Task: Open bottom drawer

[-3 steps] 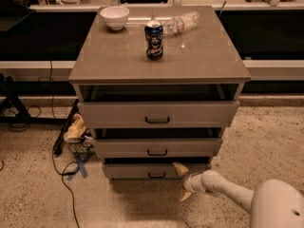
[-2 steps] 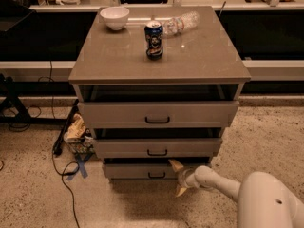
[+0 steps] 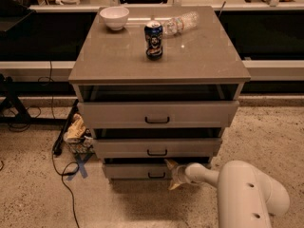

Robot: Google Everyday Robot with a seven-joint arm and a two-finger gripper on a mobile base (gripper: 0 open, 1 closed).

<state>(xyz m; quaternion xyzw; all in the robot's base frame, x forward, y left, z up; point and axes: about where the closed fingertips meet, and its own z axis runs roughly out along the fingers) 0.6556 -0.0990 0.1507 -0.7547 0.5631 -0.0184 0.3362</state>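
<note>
The bottom drawer [image 3: 128,171] is the lowest of three grey-beige drawers in the cabinet, with a small black bar handle [image 3: 156,175]. My gripper [image 3: 171,175] sits at the drawer's front, just right of the handle, on a white arm [image 3: 247,194] reaching in from the lower right. One tan finger [image 3: 170,164] points up over the drawer's top edge and the other points down below it, so the fingers stand apart and the gripper is open. A dark gap shows above the drawer front.
The middle drawer [image 3: 156,147] and top drawer [image 3: 156,114] stick out slightly. On the cabinet top [image 3: 118,56] stand a white bowl [image 3: 114,17], a blue can [image 3: 153,40] and a lying plastic bottle [image 3: 180,22]. Cables and a crumpled bag [image 3: 76,129] lie on the floor at left.
My gripper and arm have moved left along the bottom drawer's front, closer to the handle. The drawers look unchanged.
</note>
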